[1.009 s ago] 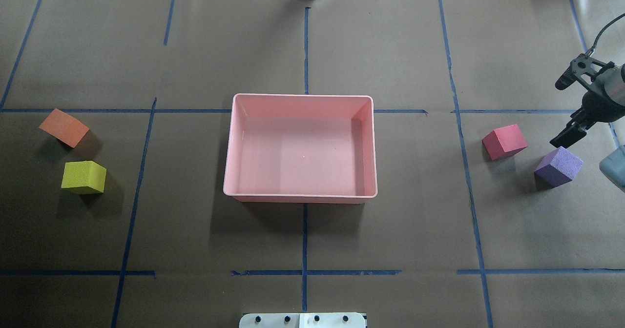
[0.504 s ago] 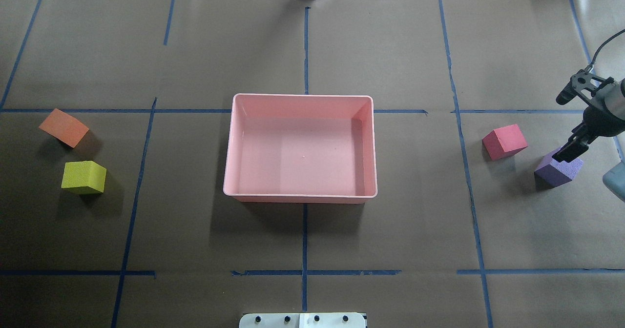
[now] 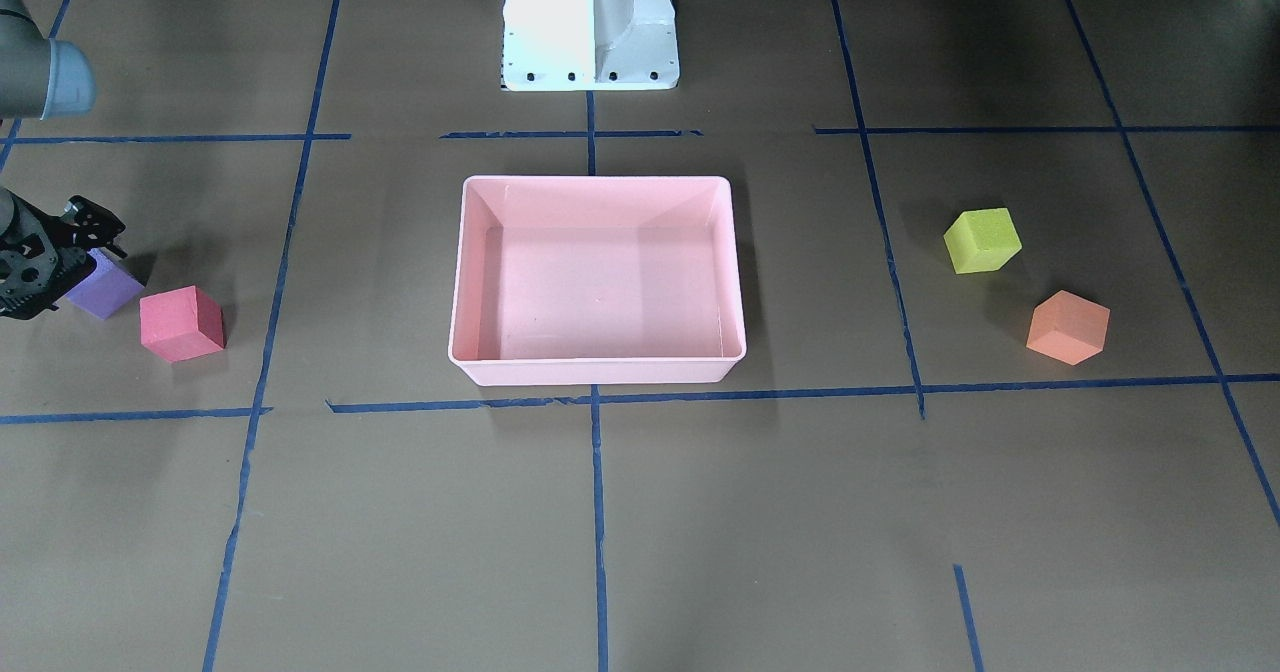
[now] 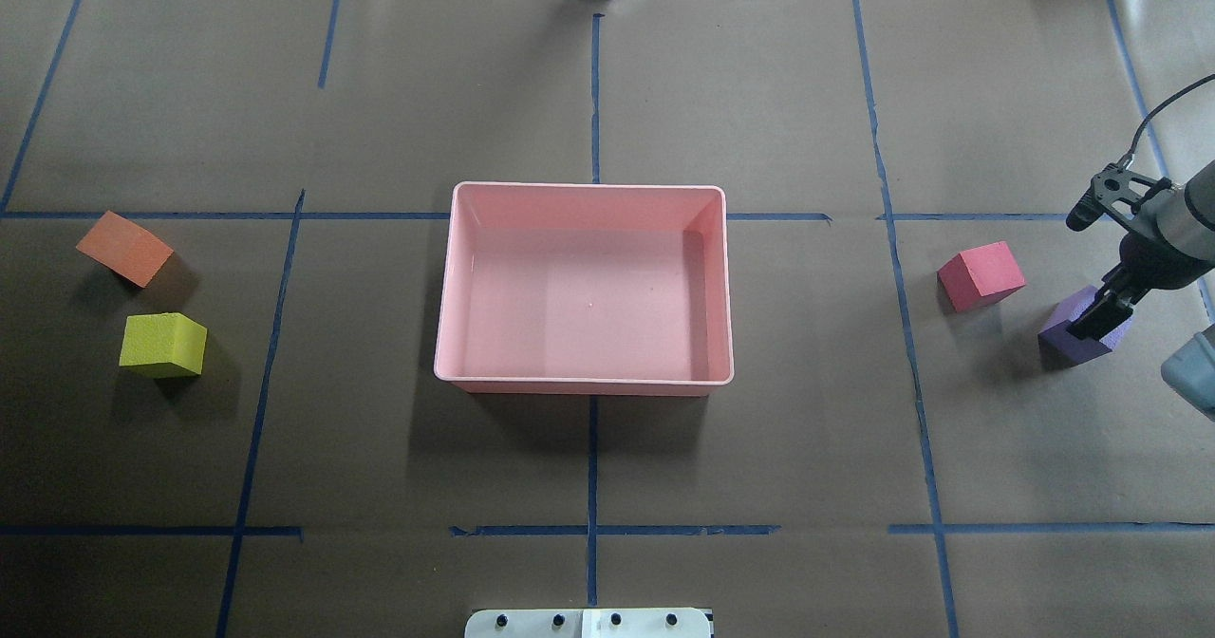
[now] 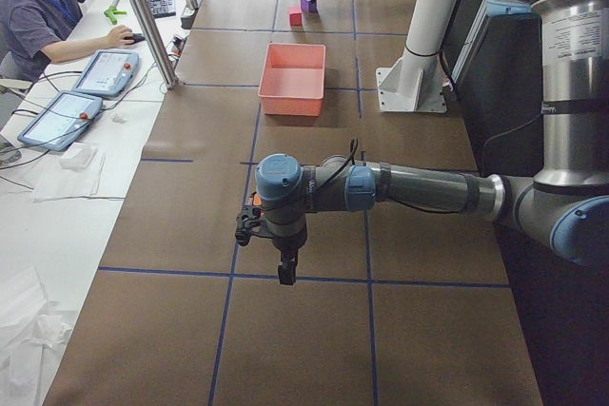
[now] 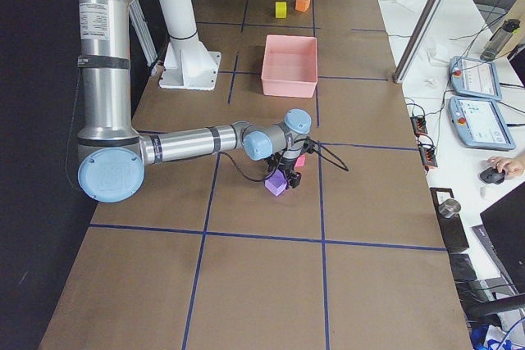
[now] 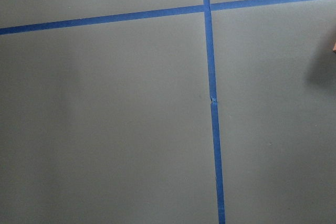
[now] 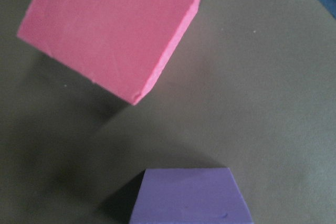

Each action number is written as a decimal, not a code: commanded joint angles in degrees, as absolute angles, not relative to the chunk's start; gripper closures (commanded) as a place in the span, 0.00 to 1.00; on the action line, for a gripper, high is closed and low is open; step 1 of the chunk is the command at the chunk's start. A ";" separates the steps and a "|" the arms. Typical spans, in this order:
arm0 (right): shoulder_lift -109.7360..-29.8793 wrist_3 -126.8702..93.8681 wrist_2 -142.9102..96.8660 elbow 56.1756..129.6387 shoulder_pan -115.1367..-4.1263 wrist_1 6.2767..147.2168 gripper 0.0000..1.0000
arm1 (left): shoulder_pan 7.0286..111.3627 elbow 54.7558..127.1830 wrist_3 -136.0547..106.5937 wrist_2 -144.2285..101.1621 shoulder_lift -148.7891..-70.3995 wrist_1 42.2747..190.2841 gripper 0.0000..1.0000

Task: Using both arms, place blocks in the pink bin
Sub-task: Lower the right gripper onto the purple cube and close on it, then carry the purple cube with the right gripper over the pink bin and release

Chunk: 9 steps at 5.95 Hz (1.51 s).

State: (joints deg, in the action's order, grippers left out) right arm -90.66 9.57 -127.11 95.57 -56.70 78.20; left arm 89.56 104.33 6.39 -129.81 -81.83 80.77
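The pink bin (image 4: 584, 185) stands empty mid-table, also in the front view (image 3: 595, 180). The purple block (image 4: 1068, 334) and red block (image 4: 981, 275) lie on the right; the orange block (image 4: 123, 248) and yellow-green block (image 4: 163, 345) lie on the left. My right gripper (image 4: 1106, 320) is down over the purple block, open, one finger across its top. The right wrist view shows the purple block (image 8: 189, 198) below and the red block (image 8: 110, 30) above. My left gripper (image 5: 284, 273) shows only in the exterior left view, high over bare paper; I cannot tell whether it is open.
Brown paper with blue tape lines (image 7: 210, 103) covers the table. The white base pedestal (image 3: 590, 22) stands behind the bin. A person (image 5: 38, 7) sits at a side desk with tablets.
My right gripper has moved toward the robot and down, from beside the red block onto the purple block. The blocks and bin have not moved.
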 commanded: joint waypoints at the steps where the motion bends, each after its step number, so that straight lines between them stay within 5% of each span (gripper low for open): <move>1: -90.35 9.58 -126.74 94.05 -55.46 78.31 0.18 | 89.56 104.33 6.42 -129.81 -81.83 80.77 0.00; 3: -90.61 9.58 -126.65 94.13 -55.55 78.49 0.46 | 89.56 104.33 6.42 -129.81 -81.83 80.86 0.00; 6: -85.90 2.34 -128.75 97.02 -60.97 80.66 0.47 | 89.56 104.50 6.42 -129.81 -81.83 80.86 0.00; 9: -72.13 -17.39 -129.99 103.80 -61.72 97.01 0.46 | 89.56 104.50 6.33 -131.56 -81.83 80.86 0.00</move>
